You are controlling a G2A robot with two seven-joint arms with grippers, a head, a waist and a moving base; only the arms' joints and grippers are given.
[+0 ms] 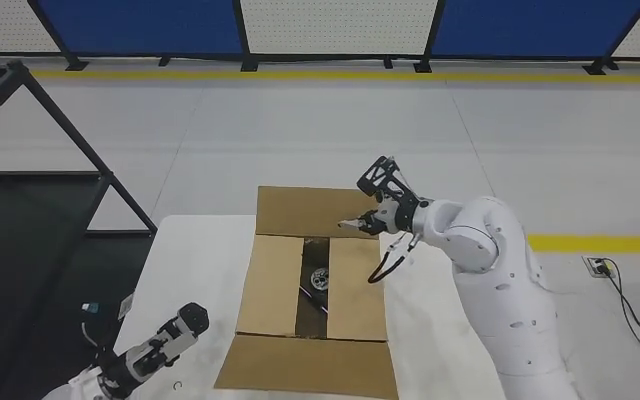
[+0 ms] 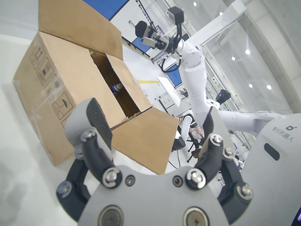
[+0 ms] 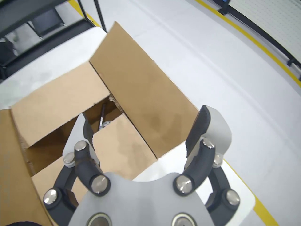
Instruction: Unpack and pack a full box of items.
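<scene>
Top view: box on table, flaps partly opened, items seen inside, nothing unpacked yet imo. Right gripper held spread by far-right flap; left gripper spread too, empty, near-left.

Two side flaps cover most of the box, leaving only a narrow middle gap.

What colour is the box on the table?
Plain brown cardboard box; top view shows it best.

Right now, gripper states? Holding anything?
Left gripper: open, holding nothing.
Right gripper: open, holding nothing, over the box.
</scene>
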